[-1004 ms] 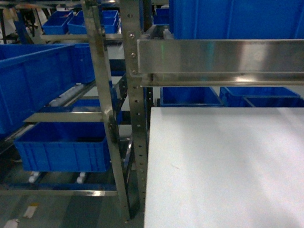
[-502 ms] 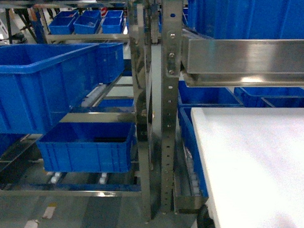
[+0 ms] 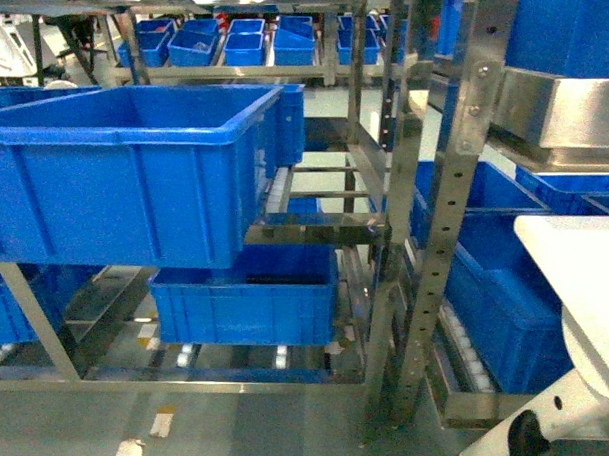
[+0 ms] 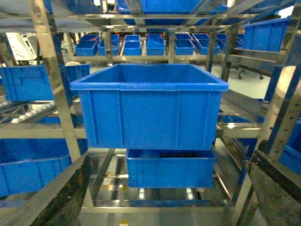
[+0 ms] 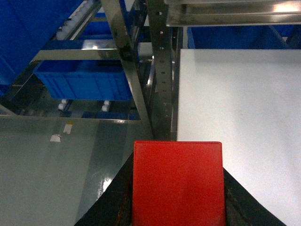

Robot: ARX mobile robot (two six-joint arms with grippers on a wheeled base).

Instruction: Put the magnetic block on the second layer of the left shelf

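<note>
The magnetic block (image 5: 177, 181) is a bright red flat-faced cube filling the bottom of the right wrist view. My right gripper (image 5: 177, 165) is shut on it, with a dark finger against each side. It hangs over the seam between the grey floor and the white table (image 5: 240, 94). My left gripper (image 4: 171, 174) is open and holds nothing; its dark fingers (image 4: 56, 197) frame the lower corners of the left wrist view. It faces the left shelf (image 4: 51, 80), a steel rack with a large blue bin (image 4: 150, 108) on one layer. Neither gripper shows in the head view.
A smaller blue bin (image 3: 247, 295) sits on rollers below the large bin (image 3: 132, 169). Perforated steel uprights (image 3: 454, 203) stand between the rack and the white table (image 3: 586, 278). More blue bins (image 3: 268, 39) line racks behind. Tape scraps (image 3: 161, 425) lie on the grey floor.
The head view has swung left: the white table has slid to the right edge and the left rack with its large blue bin now fills the frame.
</note>
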